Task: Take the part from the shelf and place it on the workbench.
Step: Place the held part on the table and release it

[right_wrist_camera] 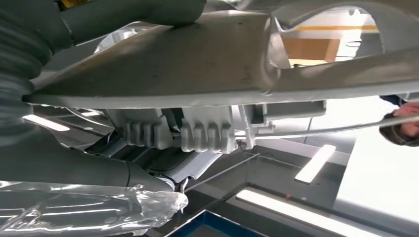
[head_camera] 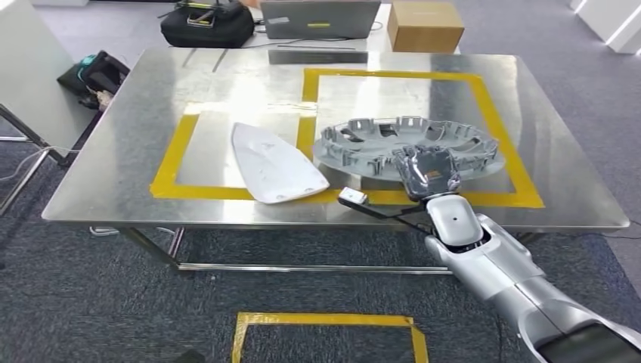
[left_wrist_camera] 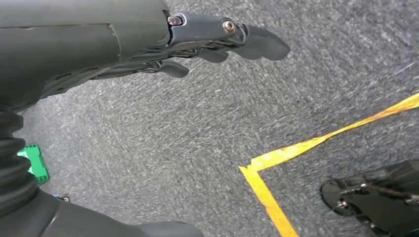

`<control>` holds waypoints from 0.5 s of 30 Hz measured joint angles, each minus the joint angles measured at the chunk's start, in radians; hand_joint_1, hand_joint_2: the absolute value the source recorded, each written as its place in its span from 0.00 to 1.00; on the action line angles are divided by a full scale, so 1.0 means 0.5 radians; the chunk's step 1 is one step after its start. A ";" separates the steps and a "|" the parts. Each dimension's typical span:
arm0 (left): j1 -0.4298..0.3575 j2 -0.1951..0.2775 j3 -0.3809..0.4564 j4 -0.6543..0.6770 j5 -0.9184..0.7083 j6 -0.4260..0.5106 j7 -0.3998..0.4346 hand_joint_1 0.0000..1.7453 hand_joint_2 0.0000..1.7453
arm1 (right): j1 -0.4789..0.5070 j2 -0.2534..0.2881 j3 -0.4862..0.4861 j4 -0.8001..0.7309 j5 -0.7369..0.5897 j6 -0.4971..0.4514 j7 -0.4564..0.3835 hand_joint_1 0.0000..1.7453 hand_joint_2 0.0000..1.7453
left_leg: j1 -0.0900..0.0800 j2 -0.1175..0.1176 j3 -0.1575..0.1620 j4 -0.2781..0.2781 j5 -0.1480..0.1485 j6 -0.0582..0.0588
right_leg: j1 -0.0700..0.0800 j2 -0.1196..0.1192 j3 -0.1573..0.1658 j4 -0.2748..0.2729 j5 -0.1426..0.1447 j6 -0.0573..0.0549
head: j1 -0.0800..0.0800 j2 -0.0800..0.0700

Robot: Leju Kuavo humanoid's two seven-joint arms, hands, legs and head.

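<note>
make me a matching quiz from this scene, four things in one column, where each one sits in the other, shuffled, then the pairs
Things:
1. grey wheel cover
2. white panel
3. cardboard box
4. left robot hand

Places:
A. hanging over the grey carpet
B. on the white table behind the metal table
C. in the right yellow tape square, held by the right robot hand
D. in the left yellow tape rectangle

Pairs: 1-C, 2-D, 3-B, 4-A

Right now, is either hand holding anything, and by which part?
The right hand grips the grey round part by its near rim, over the workbench. The left hand hangs above the carpet, holding nothing.
</note>
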 joint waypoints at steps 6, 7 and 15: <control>0.013 -0.003 0.000 0.000 0.000 0.001 0.000 0.00 1.00 | 0.040 -0.002 -0.005 -0.011 0.000 0.014 -0.002 1.00 1.00 | -0.001 -0.012 0.116 0.005 -0.082 -0.028 | 0.011 0.002 -0.187 0.101 0.117 -0.027 | 0.007 0.000; 0.013 -0.003 0.000 0.000 0.000 0.001 0.000 0.00 1.00 | 0.040 -0.003 -0.006 -0.014 0.000 0.015 -0.002 1.00 1.00 | -0.002 -0.013 0.142 0.007 -0.102 -0.040 | 0.014 0.003 -0.150 -0.030 0.196 -0.031 | 0.007 0.000; 0.000 -0.002 0.000 0.000 0.000 0.006 0.000 0.00 1.00 | 0.038 -0.013 -0.021 -0.045 0.000 0.015 -0.002 1.00 1.00 | 0.010 0.003 0.029 0.266 -0.153 -0.137 | 0.019 0.022 0.000 -0.227 0.212 -0.137 | -0.004 0.000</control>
